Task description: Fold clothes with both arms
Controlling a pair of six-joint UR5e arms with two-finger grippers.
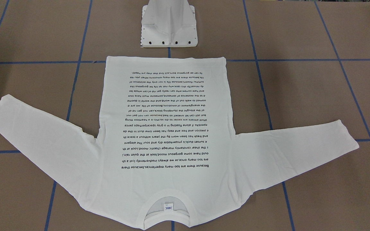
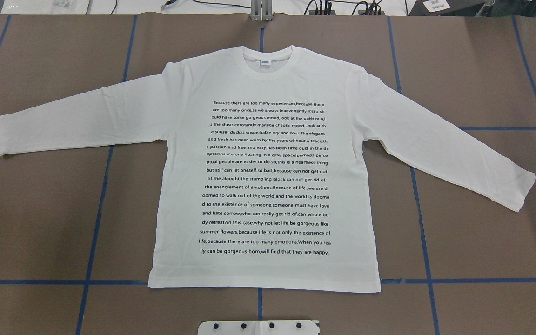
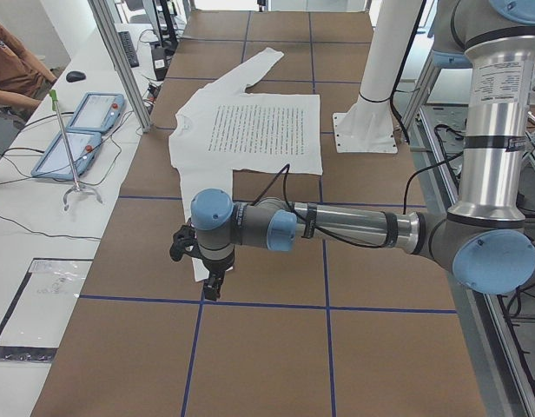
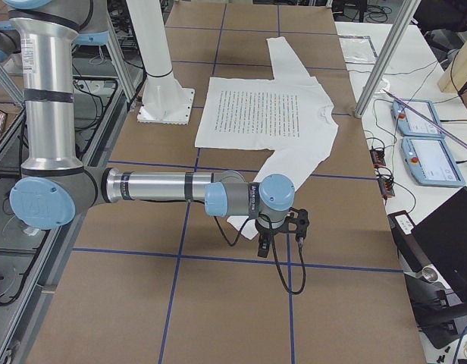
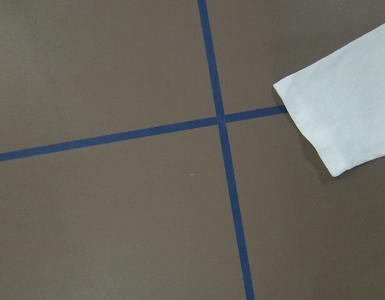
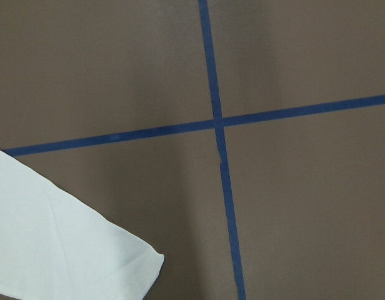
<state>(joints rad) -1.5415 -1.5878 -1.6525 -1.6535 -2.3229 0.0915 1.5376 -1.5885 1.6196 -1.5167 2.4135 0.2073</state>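
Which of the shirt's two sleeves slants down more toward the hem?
The sleeve on the robot's right: it slopes toward the hem, while the left sleeve lies almost straight out sideways from the shoulder.

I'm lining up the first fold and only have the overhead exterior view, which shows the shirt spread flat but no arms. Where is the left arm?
Observer: The exterior left view shows the left arm stretched out over the table, with the left gripper by the end of the shirt's near sleeve.
Operator: And the right one?
Observer: Mirrored. In the exterior right view the right gripper hangs by the other sleeve's end.
Operator: Open or shut?
Observer: I cannot tell. Only the side views show the grippers, and the wrist views show just the cuffs on the table.
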